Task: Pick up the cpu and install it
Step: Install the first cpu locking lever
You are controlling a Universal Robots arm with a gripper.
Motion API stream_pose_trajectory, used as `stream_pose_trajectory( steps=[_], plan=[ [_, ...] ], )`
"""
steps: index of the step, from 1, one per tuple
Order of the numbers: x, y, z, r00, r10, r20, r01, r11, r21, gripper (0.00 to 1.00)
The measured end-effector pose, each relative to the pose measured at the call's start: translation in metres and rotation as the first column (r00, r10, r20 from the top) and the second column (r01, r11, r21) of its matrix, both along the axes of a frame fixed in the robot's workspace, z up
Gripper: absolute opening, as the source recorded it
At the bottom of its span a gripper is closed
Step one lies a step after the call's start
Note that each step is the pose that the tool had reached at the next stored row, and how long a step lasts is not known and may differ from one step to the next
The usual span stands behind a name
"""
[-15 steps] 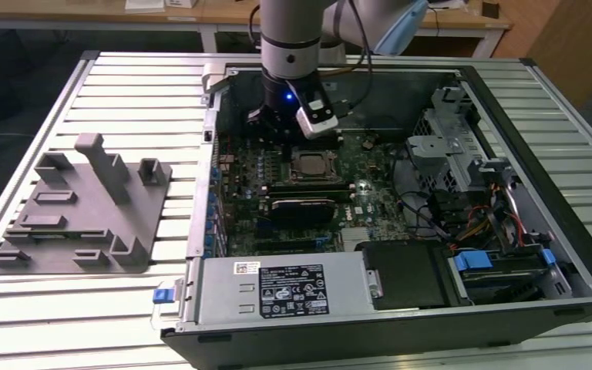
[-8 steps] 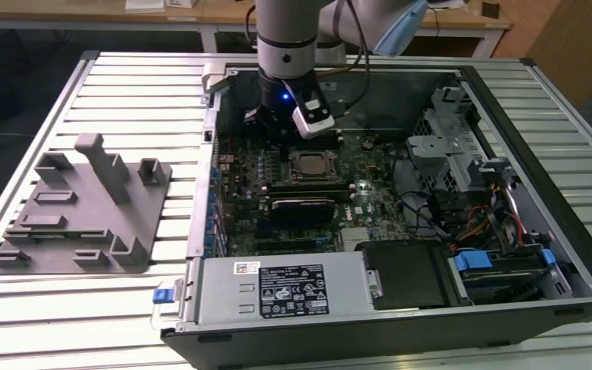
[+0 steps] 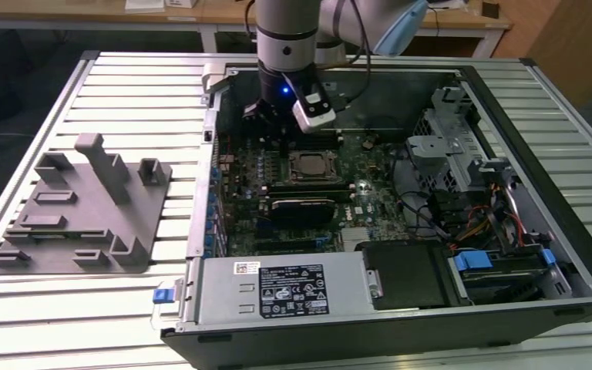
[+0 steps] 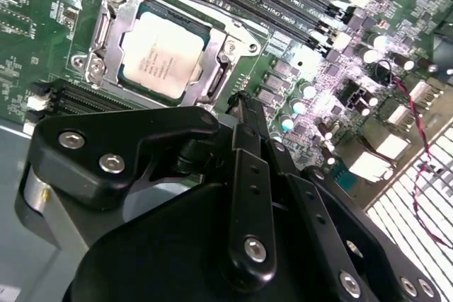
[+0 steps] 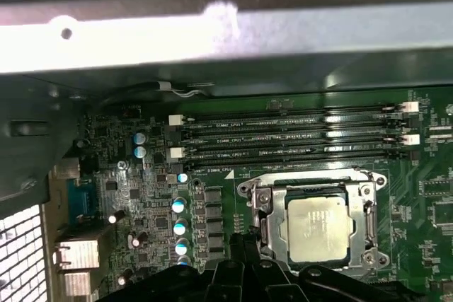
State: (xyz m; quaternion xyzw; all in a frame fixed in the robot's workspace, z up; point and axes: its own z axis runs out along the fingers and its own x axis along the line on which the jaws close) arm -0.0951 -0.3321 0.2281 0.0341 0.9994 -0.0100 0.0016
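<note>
Black and close to the lens in both wrist views, our gripper (image 4: 243,106) has its jaws pressed together with nothing between them, and it hangs just beside the metal socket frame (image 4: 99,33). Inside that frame we see the cpu (image 4: 161,54) lying flat, silvery top up, clear of the gripper. Beyond the frame run the memory slots (image 5: 297,136), then the computer case wall (image 5: 212,33).
</note>
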Motion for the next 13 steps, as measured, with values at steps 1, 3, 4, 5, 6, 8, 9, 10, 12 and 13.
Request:
stream_pose_trajectory(
  steps=[1,3,4,5,6,8,9,10,12,13],
  plan=[
    [0.0,0.0,0.0017,1.0,0.0,0.0001,0.0,1.0,0.0001,0.11],
    [0.0,0.0,0.0054,1.0,0.0,0.0001,0.0,1.0,0.0,0.11],
    [0.0,0.0,0.0072,1.0,0.0,0.0,0.0,1.0,0.0,0.11],
    [0.0,0.0,0.0091,1.0,0.0,0.0002,0.0,1.0,0.0001,0.11],
    [0.0,0.0,0.0108,1.0,0.0,0.0002,0.0,1.0,0.0001,0.11],
    [0.0,0.0,0.0133,1.0,0.0,0.0002,0.0,1.0,0.0,0.11],
    [0.0,0.0,0.0139,1.0,0.0,0.0003,0.0,1.0,0.0,0.11],
    [0.0,0.0,0.0139,1.0,0.0,0.0005,0.0,1.0,0.0002,0.11],
    [0.0,0.0,0.0139,1.0,0.0,0.0005,0.0,1.0,0.0002,0.11],
    [0.0,0.0,0.014,1.0,0.0,0.0004,0.0,1.0,0.0005,0.11]
  ],
)
